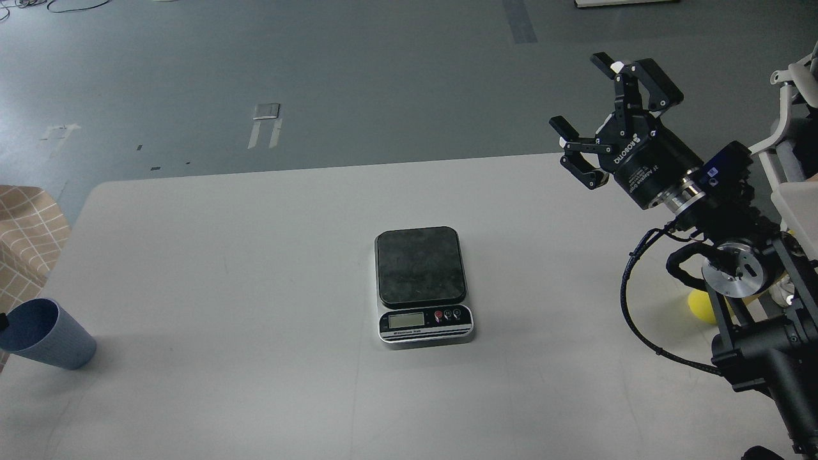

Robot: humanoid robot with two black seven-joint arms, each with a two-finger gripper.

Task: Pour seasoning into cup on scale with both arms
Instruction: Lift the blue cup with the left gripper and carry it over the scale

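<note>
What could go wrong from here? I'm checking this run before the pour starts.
The cup is held tilted in the left claw above the table's left edge, mostly in view; it could tip or fall before reaching the scale. The seasoning is mostly hidden behind the right arm, so the open right claw, raised well above it, may grasp it poorly.

Table pale grey-white, plain. Scale: dark mottled charcoal platform, silver base, black front panel with grey-green display and one red button. Cup dusty blue, darker navy inside. Seasoning bright yellow, only a sliver seen. Right gripper black with white lettering. Floor dull grey-green. Tan cloth at left edge, white grid lines.
</note>
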